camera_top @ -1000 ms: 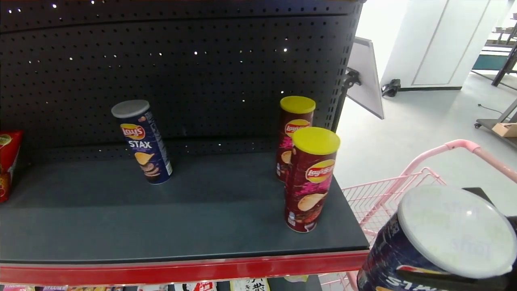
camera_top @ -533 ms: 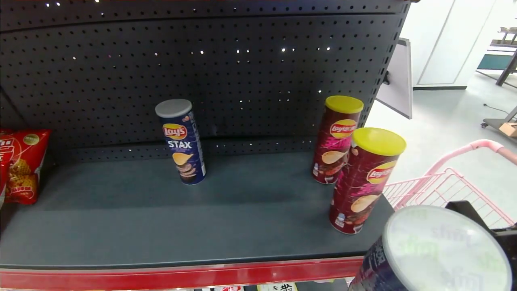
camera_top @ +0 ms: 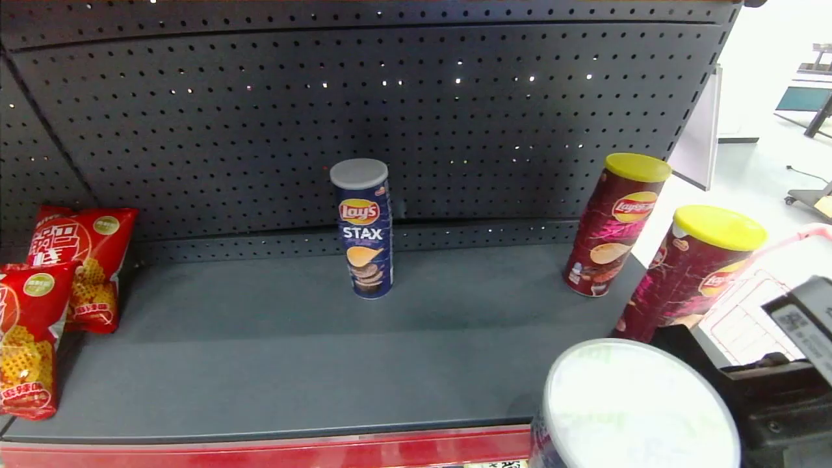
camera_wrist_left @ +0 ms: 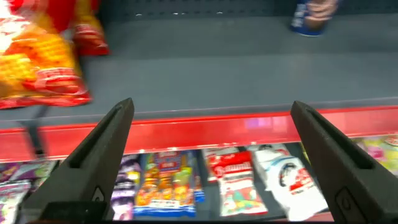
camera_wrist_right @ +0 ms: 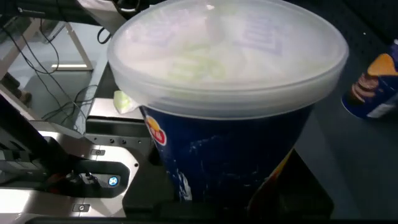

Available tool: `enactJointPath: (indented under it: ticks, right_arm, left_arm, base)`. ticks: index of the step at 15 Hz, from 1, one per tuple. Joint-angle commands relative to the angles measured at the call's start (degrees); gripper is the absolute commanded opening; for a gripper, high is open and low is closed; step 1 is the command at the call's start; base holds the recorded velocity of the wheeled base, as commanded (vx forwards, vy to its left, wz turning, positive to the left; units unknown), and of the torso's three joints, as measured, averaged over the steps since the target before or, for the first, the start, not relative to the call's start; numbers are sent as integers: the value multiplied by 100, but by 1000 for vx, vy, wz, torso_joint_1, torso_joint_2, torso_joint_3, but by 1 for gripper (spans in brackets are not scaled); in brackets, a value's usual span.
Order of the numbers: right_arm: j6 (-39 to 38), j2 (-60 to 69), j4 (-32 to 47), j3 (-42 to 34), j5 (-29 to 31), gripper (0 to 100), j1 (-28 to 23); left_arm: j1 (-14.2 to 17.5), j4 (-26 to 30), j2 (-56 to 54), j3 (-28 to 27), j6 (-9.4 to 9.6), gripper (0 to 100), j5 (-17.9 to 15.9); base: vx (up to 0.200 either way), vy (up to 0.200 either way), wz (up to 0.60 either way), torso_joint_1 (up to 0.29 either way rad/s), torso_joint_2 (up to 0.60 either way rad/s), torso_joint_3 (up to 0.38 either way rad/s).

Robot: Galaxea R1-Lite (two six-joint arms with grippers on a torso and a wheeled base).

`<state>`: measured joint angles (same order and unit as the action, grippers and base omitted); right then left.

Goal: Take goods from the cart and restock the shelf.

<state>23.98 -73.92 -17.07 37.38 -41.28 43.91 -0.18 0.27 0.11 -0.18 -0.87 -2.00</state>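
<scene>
A blue chip can with a clear lid (camera_top: 640,406) is held low at the right, just in front of the shelf's red front edge (camera_top: 273,448). My right gripper (camera_top: 715,380) is shut on it, and the right wrist view shows the same blue chip can (camera_wrist_right: 230,118) close up. On the dark shelf board (camera_top: 260,364), another blue can (camera_top: 361,227) stands upright near the back. Two maroon cans with yellow lids (camera_top: 617,224) (camera_top: 695,273) stand at the right end. My left gripper (camera_wrist_left: 211,155) is open and holds nothing, facing the red shelf edge (camera_wrist_left: 205,127).
Red snack bags (camera_top: 84,266) (camera_top: 26,338) lean at the shelf's left end. The pink wire cart (camera_top: 747,312) stands right of the shelf, behind the right arm. Packaged goods (camera_wrist_left: 236,180) fill the shelf below. A perforated back panel (camera_top: 390,117) closes off the rear.
The head camera has moved left, so the shelf shifts right in the picture. The held blue can has moved left from over the cart to the shelf's front edge.
</scene>
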Motion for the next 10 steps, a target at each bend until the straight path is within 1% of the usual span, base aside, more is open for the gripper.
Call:
enactJointPath:
  ticks: [1, 2, 10]
  right_arm:
    - [2, -166, -7, 24, -3, 0, 12]
    - [2, -210, -7, 33, -12, 0, 12]
    - [2, -228, -7, 7, -21, 0, -5]
  left_arm:
    - [1, 0, -2, 1, -1, 100, -2]
    - [1, 0, -2, 1, -1, 100, -2]
    - [1, 0, -2, 1, 16, 100, -2]
  base:
    - [0, 200, 0, 2, -2, 7]
    - [0, 200, 0, 2, 2, 2]
    - [0, 0, 0, 0, 0, 0]
